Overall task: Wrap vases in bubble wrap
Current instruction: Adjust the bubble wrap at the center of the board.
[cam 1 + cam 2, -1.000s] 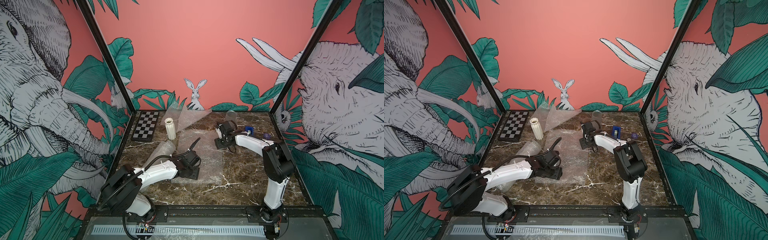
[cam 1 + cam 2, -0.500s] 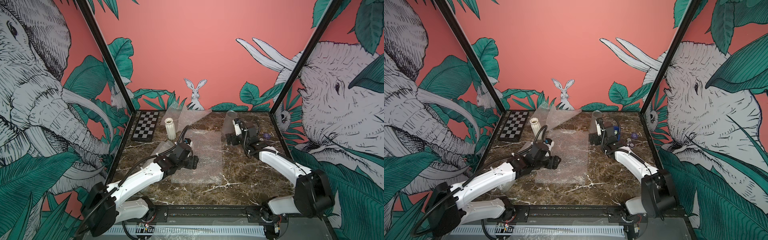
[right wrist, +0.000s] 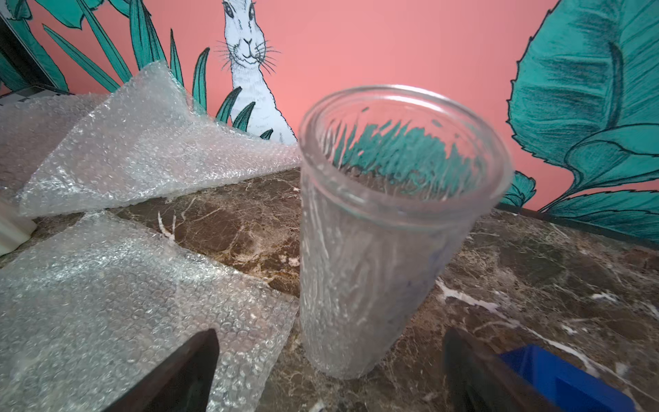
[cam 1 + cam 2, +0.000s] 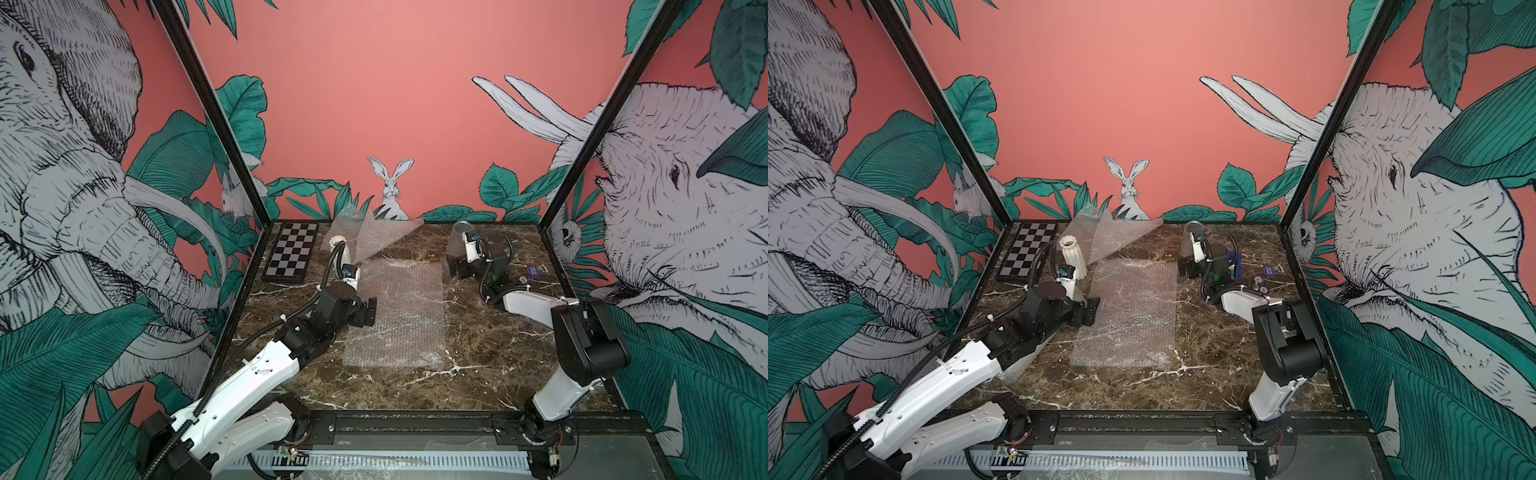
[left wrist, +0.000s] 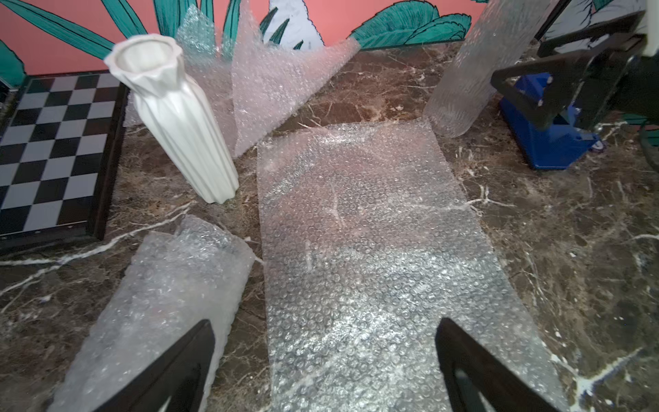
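Glass vase [image 3: 385,232] standing, left end effector [image 5: 324,323] wide, right end effector [image 3: 330,331] wide

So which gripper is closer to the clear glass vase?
Right. The right gripper sits right at the glass vase, open, its fingers raised just in front of it. The left gripper hangs open over the flat bubble wrap sheet, nearer the white vase.

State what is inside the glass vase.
Nothing shows inside the glass vase: through its open mouth and clear wall only the leaf mural and marble table appear. Its bottom is blurred, so something small there cannot be ruled out.
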`<state>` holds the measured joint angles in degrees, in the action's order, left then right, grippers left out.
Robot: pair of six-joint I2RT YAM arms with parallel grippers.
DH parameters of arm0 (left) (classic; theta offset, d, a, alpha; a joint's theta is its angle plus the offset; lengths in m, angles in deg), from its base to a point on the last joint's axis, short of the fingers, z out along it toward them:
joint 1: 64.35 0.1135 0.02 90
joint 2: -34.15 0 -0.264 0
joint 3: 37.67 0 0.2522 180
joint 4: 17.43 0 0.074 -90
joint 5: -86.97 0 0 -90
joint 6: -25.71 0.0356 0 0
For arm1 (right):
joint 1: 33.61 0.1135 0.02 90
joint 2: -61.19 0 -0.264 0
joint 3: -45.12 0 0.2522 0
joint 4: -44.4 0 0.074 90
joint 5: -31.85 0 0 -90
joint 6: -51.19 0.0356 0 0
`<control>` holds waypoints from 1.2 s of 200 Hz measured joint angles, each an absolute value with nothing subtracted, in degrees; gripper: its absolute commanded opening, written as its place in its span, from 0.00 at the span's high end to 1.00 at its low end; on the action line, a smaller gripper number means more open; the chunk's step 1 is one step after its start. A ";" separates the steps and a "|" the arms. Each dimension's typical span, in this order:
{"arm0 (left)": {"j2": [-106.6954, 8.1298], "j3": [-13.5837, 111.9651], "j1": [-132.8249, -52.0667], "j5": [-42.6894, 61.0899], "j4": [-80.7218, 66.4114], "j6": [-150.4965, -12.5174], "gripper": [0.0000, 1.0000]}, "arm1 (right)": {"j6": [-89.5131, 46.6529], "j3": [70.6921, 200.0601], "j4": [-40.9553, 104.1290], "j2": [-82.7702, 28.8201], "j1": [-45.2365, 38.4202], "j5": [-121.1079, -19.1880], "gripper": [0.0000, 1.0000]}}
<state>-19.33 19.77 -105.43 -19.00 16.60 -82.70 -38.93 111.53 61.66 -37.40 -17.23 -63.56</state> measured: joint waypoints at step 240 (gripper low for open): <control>-51.94 21.23 -106.34 -6.52 16.75 -89.59 0.08 | -33.12 114.41 69.99 -41.94 -19.41 -66.97 0.49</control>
<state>-51.94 21.23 -106.34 -6.52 16.75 -89.59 -33.12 114.41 69.99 -41.94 -19.41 -66.97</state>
